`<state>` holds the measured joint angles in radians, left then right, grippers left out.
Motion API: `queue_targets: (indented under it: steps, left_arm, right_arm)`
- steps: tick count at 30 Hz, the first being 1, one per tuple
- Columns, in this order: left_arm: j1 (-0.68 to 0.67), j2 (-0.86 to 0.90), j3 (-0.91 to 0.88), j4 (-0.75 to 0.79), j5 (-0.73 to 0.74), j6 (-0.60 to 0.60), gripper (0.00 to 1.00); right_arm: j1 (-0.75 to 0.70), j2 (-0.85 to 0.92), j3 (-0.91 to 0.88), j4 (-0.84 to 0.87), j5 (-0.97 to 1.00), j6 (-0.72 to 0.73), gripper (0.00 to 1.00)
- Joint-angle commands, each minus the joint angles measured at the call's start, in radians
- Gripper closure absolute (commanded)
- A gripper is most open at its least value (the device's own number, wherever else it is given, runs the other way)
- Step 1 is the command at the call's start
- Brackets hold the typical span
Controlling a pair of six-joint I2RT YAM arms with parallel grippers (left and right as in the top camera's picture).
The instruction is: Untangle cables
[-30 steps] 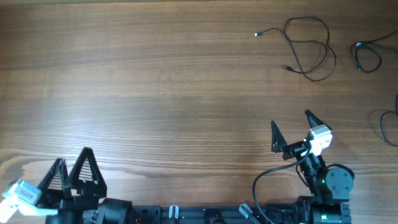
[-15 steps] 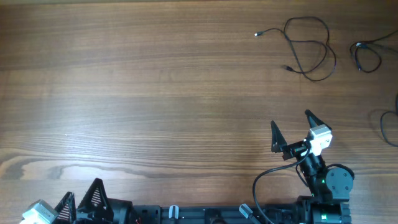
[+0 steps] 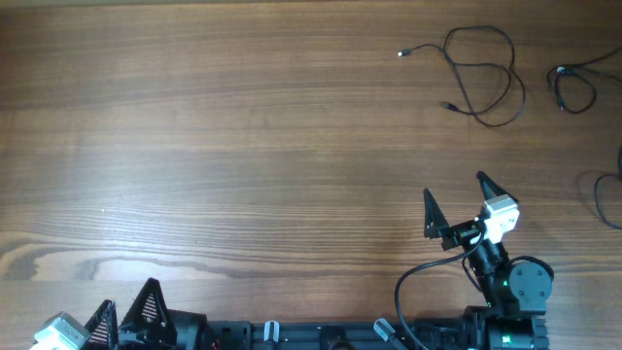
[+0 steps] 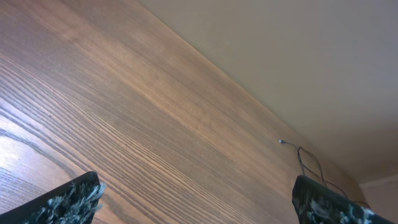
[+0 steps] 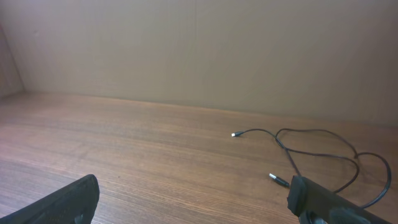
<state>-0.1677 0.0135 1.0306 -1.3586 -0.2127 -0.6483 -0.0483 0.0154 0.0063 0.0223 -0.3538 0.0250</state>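
Note:
Three thin black cables lie apart from one another at the table's far right. One cable (image 3: 481, 73) forms loose loops with two small plug ends. A second cable (image 3: 575, 87) curls near the right edge, and a third cable (image 3: 607, 199) loops lower down, cut off by the frame. My right gripper (image 3: 452, 185) stands open, well short of the looped cable (image 5: 311, 140), with nothing between its fingers. My left gripper (image 3: 126, 297) is open at the bottom left, far from every cable. The left wrist view shows only a distant cable (image 4: 305, 158) beyond the left gripper's (image 4: 196, 193) wide-set fingers.
The wooden table (image 3: 243, 146) stretches bare across the left and middle. Both arm bases and their thick black cords (image 3: 408, 292) sit along the front edge. A plain wall (image 5: 199, 50) rises behind the table's far edge.
My left gripper has drawn back toward the front edge at the bottom left, still open. The right arm and the cables have not moved.

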Motion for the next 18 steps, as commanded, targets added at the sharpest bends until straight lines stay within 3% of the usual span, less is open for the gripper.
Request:
queue_targets:
  steps: [1,11,18]
  left_arm:
    - [0.007,-0.009,0.000,0.000,-0.009,0.002,0.00]
    - [0.007,-0.009,0.000,0.002,-0.009,0.001,0.00]
    - [0.007,-0.009,-0.019,0.150,-0.058,0.002,0.00]
  right_arm:
    - [0.006,-0.011,-0.001,0.005,0.018,0.002,0.00]
    - [0.006,-0.011,-0.001,0.005,0.018,0.002,0.00]
    - [0.006,-0.011,-0.001,0.005,0.018,0.003,0.00]
